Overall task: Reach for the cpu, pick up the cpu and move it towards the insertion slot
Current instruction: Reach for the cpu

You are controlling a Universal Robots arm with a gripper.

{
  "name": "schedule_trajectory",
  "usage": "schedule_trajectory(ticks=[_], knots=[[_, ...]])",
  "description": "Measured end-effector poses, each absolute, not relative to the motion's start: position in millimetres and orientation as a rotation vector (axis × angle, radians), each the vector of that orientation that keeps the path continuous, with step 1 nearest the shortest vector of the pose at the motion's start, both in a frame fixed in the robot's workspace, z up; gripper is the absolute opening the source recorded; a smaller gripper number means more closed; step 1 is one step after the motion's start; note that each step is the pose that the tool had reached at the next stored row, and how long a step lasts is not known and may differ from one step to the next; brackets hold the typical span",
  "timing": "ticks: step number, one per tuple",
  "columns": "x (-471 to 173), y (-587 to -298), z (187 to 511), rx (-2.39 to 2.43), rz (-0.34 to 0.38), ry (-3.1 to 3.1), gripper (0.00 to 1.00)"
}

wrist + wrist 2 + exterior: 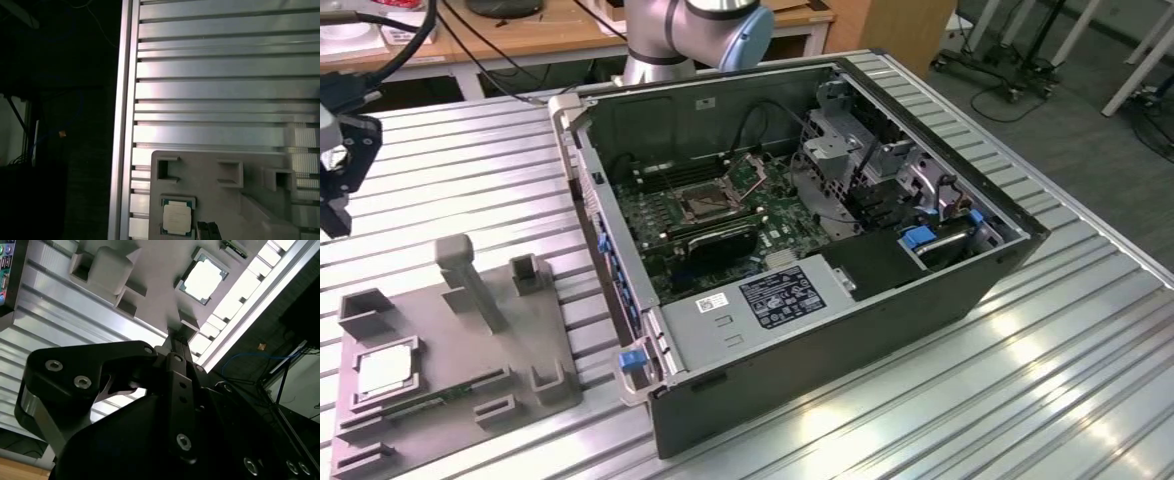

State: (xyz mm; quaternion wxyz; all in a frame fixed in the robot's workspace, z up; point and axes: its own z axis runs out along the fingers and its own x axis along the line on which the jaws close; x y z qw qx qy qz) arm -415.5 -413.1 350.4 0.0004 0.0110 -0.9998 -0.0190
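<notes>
Over the grey holder [200, 182], the gripper [208, 229] hangs with fingers drawn close together, nothing between them; the cpu [177, 218] lies flat in its recess near the tips, well apart from the insertion slot [707, 205] inside the computer case [854, 340]; fingers this narrow, I judge, could strike the chip's face or skate off its thin edges; the ribbed aluminium table [1014, 400] gleams; a wooden desk [574, 40] stands beyond.
</notes>
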Motion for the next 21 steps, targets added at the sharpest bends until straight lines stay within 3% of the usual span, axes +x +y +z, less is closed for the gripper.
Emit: schedule_trajectory(ticks=[7,12,13,15,20,21], knots=[[-424.4,-417.1,349.2,0.036,-0.06,-3.14,0.11],[-424.6,-417.2,349.1,0.036,-0.059,-3.14,0.35],[-424.6,-417.2,349.1,0.036,-0.059,-3.14,0.35],[-424.7,-417.3,348.6,0.036,-0.059,-3.14,0.47],[-429.0,-418.0,343.6,0.036,-0.059,-3.142,0.58],[-431.2,-418.2,341.8,0.036,-0.059,-3.142,0.65]])
